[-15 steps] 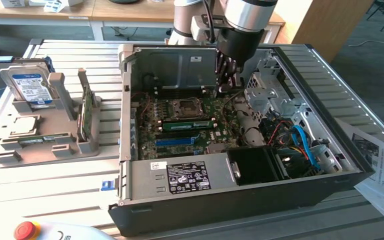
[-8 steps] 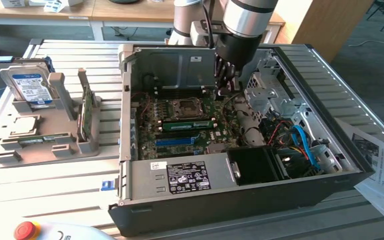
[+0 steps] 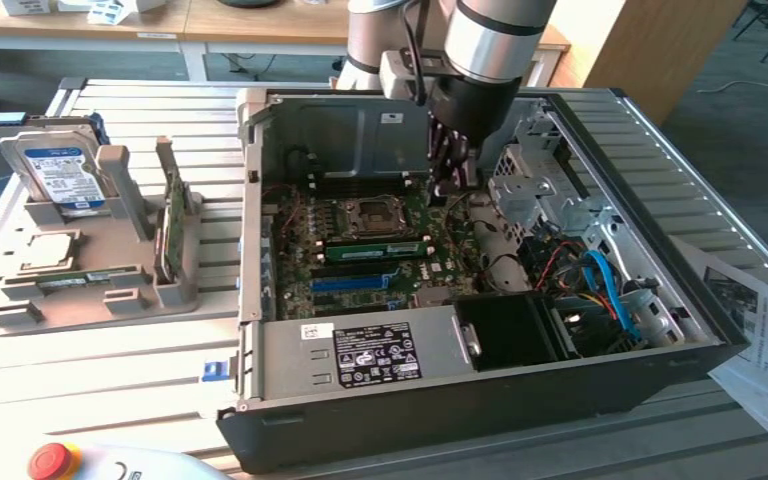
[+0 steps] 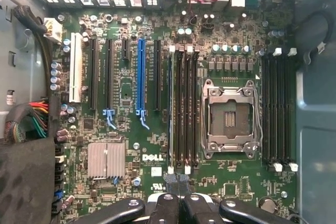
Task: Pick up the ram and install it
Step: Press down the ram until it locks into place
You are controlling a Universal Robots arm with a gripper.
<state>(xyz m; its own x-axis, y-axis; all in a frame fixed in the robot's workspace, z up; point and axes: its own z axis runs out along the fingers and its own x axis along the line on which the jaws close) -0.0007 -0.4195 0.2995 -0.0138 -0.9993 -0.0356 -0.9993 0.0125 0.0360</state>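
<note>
One slim green ram (image 3: 373,250) sits in a slot of the motherboard (image 3: 398,285) inside the open computer case, beside the CPU socket (image 3: 364,215). From the wrist camera this ram (image 4: 170,111) shows edge-on in the outermost slot of the bank next to the socket (image 4: 229,119). My gripper (image 3: 451,183) hangs above the board inside the case, a little toward the exterior view's right of the ram. Its dark fingers (image 4: 173,203) are shut together with nothing visible between them; gripper (image 4: 178,179). A second ram (image 3: 91,278) lies in the grey tray (image 3: 117,305).
The tray also holds a hard drive (image 3: 57,170) and an upright green expansion card (image 3: 168,225). Case walls (image 3: 253,230), a drive cage (image 3: 538,190), a black fan shroud (image 3: 511,330), blue cables (image 3: 604,280) and the power supply (image 3: 371,355) ring the board. Papers (image 3: 758,320) lie on the exterior view's right.
</note>
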